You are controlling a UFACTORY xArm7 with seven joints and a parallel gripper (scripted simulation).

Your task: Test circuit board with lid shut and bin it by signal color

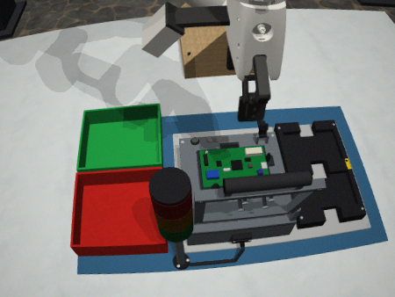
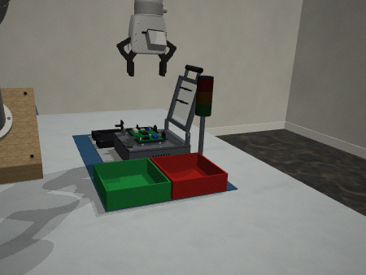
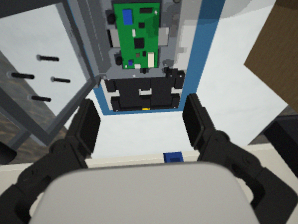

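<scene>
The green circuit board (image 1: 233,162) lies face up on the plate of the grey tester (image 1: 237,184), its white connector end toward the black tray (image 1: 322,169). It also shows in the wrist view (image 3: 137,34) and in the exterior view (image 2: 145,133). The tester's lid (image 2: 182,102) (image 1: 268,182) stands open, its black handle raised. My gripper (image 2: 145,67) is open and empty, high above the tester and tray. Both tray pockets are empty. The latch hook (image 1: 262,128) stands at the tester's far edge. The signal tower (image 1: 172,204) shows no lit color.
The green bin (image 1: 120,137) and the red bin (image 1: 115,213) stand side by side left of the tester on the blue mat (image 1: 233,255). A wooden block (image 1: 205,48) carries the arm's base behind the mat.
</scene>
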